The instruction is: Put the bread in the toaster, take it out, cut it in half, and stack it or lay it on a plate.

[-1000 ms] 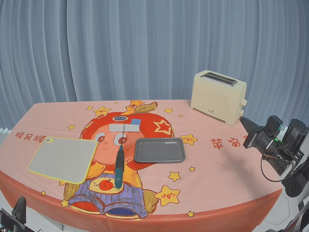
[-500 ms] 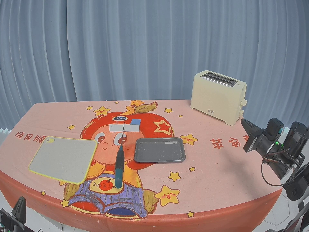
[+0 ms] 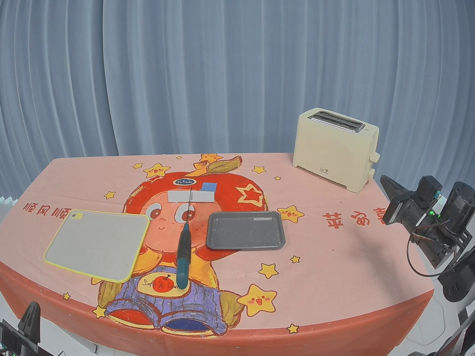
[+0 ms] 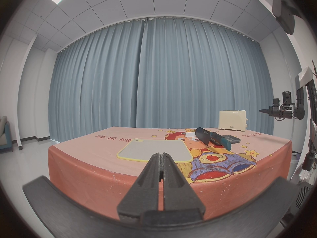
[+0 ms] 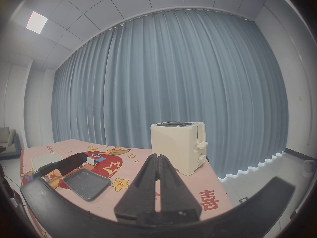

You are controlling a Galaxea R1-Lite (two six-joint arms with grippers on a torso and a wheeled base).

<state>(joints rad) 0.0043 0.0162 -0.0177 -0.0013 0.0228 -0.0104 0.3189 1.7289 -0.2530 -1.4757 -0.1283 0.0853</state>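
A cream toaster (image 3: 336,147) stands at the back right of the table, its top slots facing up. A grey tray (image 3: 246,230) lies at the table's middle, with nothing on it. Left of it a knife (image 3: 184,253) with a teal handle rests blade on edge, its tip at a small white block (image 3: 190,196). A grey cutting board (image 3: 96,244) with a yellow rim lies at the front left. My right gripper (image 3: 385,180) hangs shut beside the table's right edge, below the toaster's corner. My left gripper (image 3: 30,312) sits shut, low off the front left corner.
The table carries a pink cartoon cloth (image 3: 346,263) and ends in a curved front edge. Blue curtains (image 3: 222,65) close off the back. Bare cloth lies between the tray and the toaster.
My right gripper has drawn back to the right, away from the table's edge and slightly up. Nothing on the table has moved, and the left gripper has stayed put.
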